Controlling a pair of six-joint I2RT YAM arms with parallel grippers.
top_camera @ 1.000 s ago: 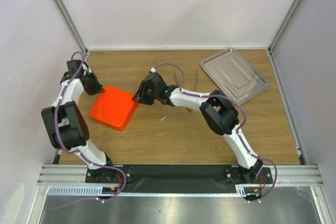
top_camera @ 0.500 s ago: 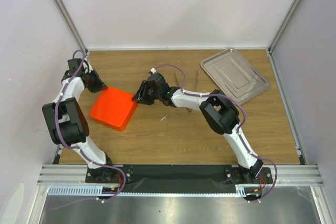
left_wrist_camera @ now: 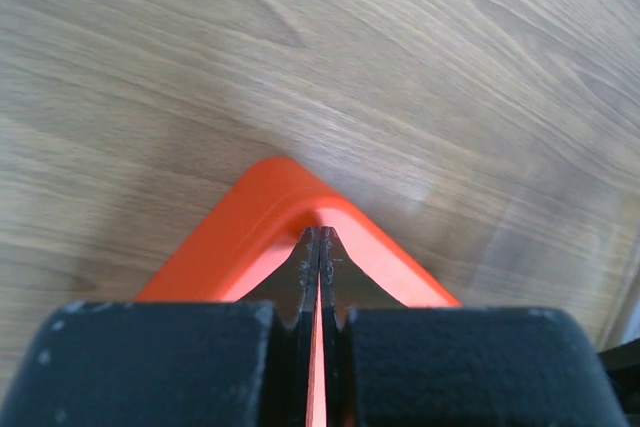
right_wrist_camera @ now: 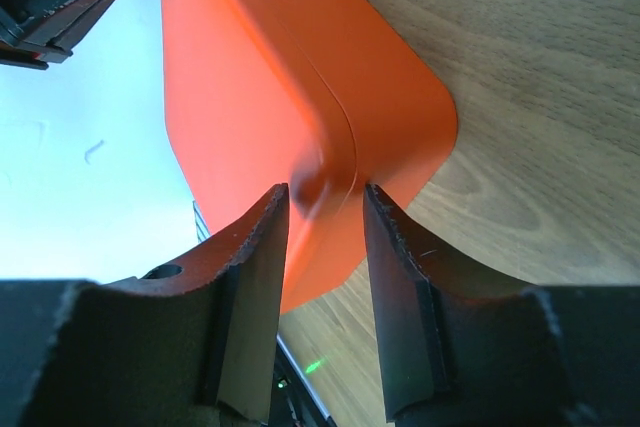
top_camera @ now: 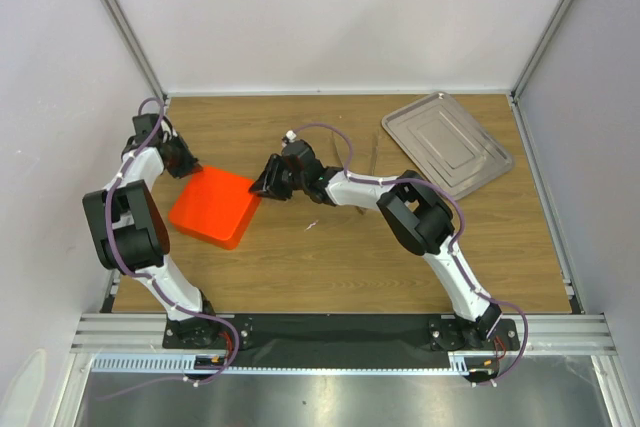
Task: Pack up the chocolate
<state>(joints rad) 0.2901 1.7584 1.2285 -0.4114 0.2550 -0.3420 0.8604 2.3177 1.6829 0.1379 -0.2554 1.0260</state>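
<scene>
My left jaws are shut empty at the far corner rim of the orange box (top_camera: 215, 205), near the surface's (top_camera: 330, 267) left edge. My right jaws stand parted astride its right corner. I'd close squarely on that rim before lifting. No chocolate shows, so I can't place it.

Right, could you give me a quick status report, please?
Left gripper shut at the far-left corner of the orange box. Right gripper open, astride its right corner. Chocolate not in view. Metal tray stands apart.
</scene>
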